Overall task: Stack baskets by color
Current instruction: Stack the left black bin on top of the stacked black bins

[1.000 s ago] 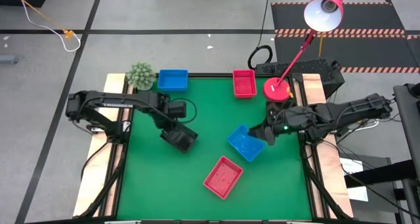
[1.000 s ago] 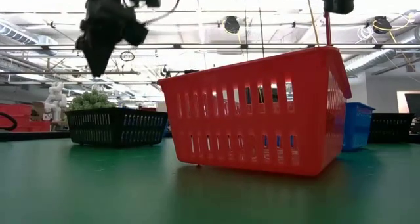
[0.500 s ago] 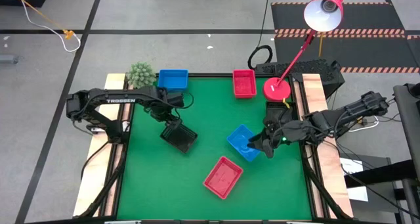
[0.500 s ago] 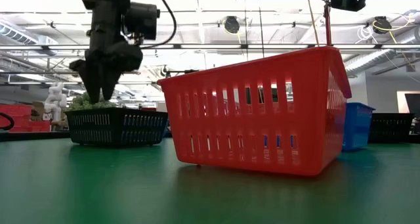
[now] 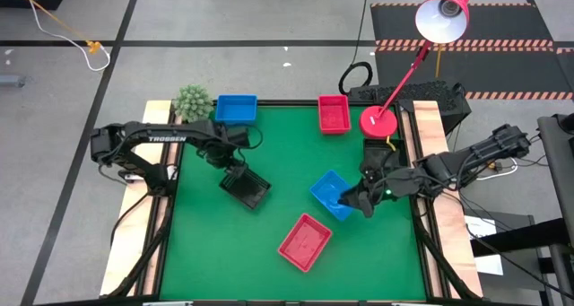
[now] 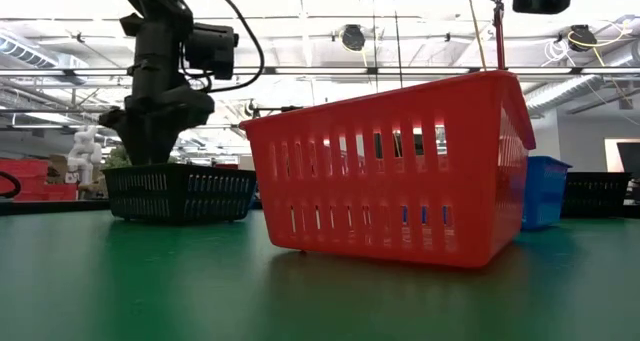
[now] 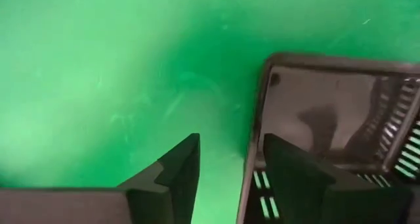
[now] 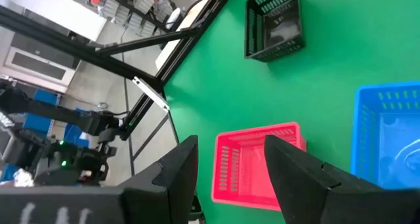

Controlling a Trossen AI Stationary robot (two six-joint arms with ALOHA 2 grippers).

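Note:
A black slatted basket (image 5: 250,189) sits flat on the green table left of centre. My left gripper (image 5: 235,170) points down at its far-left side, open, one finger on each side of the wall (image 7: 257,119). A blue basket (image 5: 332,195) lies at centre right, and my right gripper (image 5: 359,204) hangs open above its right edge, holding nothing. A red basket (image 5: 305,241) lies nearer the front. At the far edge rest another blue basket (image 5: 236,109) and another red one (image 5: 334,114). My left gripper comes from above, pointing down, with one finger (image 7: 289,178) inside the black basket and the other outside on the table side, close to a corner of the wall. I cannot tell whether either finger touches the wall. The basket rests flat on its bottom.
A green plant ball (image 5: 192,101) sits at the far left corner. A red lamp base (image 5: 378,122) with its slanting stem stands at the far right. The low view shows a further black basket (image 6: 595,193) at the right. Open green table lies at near left.
My left gripper has come down toward the black basket and a little toward the far left, its fingers spreading apart as it sank over the basket's wall. My right gripper has drifted slightly toward the near edge along the blue basket's right side. No basket has moved.

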